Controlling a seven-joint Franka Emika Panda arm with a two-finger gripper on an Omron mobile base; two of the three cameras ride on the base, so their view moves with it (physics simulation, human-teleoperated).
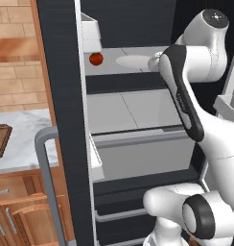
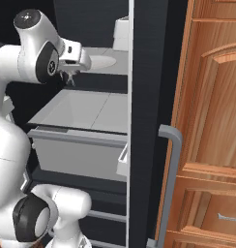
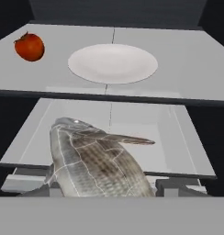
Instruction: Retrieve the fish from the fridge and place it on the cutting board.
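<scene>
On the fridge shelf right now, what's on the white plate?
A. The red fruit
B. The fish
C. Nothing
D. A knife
C. In the hand view the plate is bare; the fish sits close at the gripper, in front of the shelf, and the red fruit lies on the shelf beside the plate.

Grey-silver fish (image 3: 93, 163) hangs before the open black fridge's (image 1: 66, 120) grey shelves.

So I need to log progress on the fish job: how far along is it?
The fridge stands open, and the fish is off the white plate, held close in the end effector in front of the shelves. The red fruit stays on the shelf. Left: carry the fish out to the cutting board on the counter and set it down.
</scene>
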